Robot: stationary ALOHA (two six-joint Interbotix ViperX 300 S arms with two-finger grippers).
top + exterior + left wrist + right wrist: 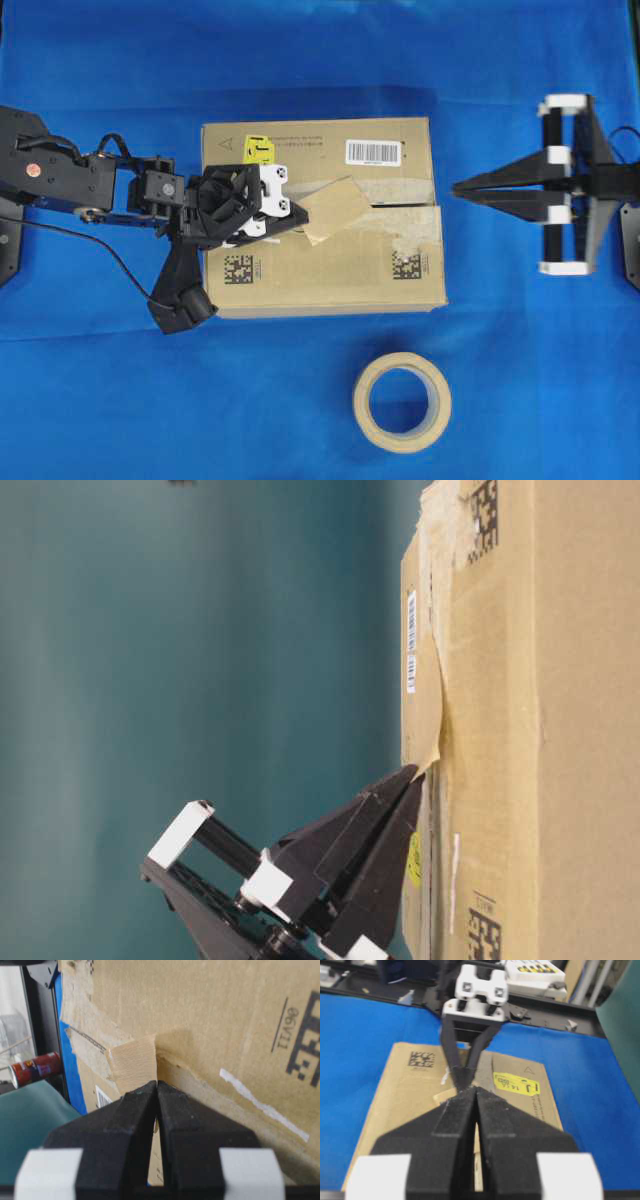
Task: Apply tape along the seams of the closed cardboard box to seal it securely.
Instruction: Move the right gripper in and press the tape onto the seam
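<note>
Over the seams [400, 203], tan tape [336, 208] (ribbed) lifts.

I see bright, even overhead light with soft shadows beside the cardboard box [325, 215]. My right wrist view is blurred; the table-level background is out of focus.

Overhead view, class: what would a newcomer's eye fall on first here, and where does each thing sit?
The cardboard box fills the middle of the blue cloth. The left gripper pinches the tape, which lies askew over the seams. A tape roll lies nearer the lower edge, and the right gripper moves, shut, apart, at the box's right.
</note>
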